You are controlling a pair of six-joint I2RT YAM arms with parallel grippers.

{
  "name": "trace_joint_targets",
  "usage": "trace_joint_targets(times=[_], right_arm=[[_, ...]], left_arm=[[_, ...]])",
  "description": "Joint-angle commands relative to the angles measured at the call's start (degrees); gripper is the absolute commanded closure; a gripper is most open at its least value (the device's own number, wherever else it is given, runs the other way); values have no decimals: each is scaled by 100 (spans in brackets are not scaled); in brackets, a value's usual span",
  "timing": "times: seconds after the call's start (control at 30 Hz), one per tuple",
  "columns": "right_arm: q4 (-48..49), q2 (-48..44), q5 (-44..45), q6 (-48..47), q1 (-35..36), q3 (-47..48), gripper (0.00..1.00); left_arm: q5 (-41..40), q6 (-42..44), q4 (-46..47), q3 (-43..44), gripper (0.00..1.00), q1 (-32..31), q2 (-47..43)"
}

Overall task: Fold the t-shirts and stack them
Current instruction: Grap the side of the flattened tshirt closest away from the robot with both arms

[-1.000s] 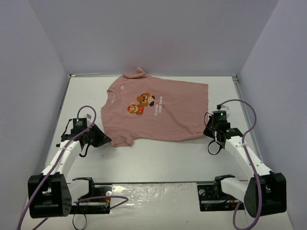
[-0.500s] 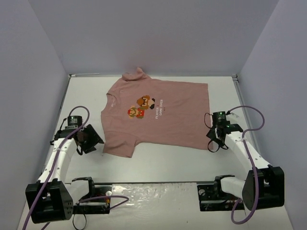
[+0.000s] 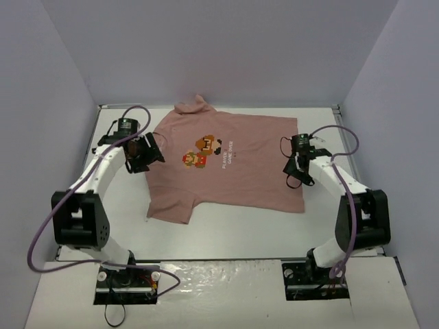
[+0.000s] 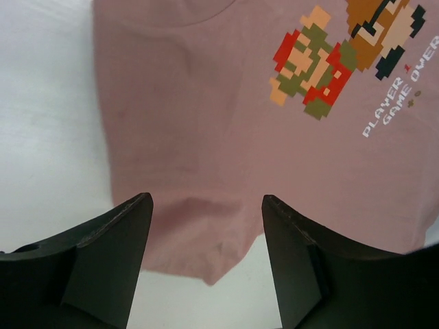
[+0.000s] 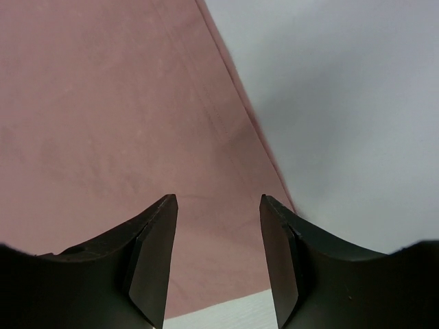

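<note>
Pink t-shirt point(image 3: 226, 161) lies spread flat on the white tabletop point(image 3: 226, 229), between the two claws. Left claw point(image 4: 206, 202) is spread, holding nothing, over the shirt's sleeve side. Pixel-character print point(image 4: 322, 58) sits ahead to its right, with white text point(image 4: 401, 103) reading "PLAYER" and "GAME OVE", cut by the frame. Right claw point(image 5: 218, 202) is spread, holding nothing, over plain pink cloth, with the shirt's edge ahead-right.

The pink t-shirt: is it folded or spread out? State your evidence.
Spread out. In the top view the t-shirt lies flat on the table, print facing up, collar, both sleeves and hem all showing.
</note>
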Motion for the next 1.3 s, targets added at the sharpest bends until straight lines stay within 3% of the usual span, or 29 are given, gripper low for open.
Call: trace_joint_targets(times=[0.0,0.17,0.43,0.77,1.0,1.27], right_arm=[[250,521,79,-45,42,211,52],[595,1245,-104,-268,47,373,55],[767,2345,-123,-727,4,967,58],[810,3386,-187,-1784,-232,2724,62],[728,2268,-343,-1842,-235,2972,56],[601,296,-172,-1193,-364,1155,50]], left_arm=[[-129,107,400,397,40,-224,936],[-134,-129,748,630,43,-264,1929],[-320,-504,1081,662,43,-251,2704],[-364,-840,1397,1169,43,-247,3187],[-159,-131,1009,1683,38,-242,2096],[16,-200,545,16,34,-247,64]])
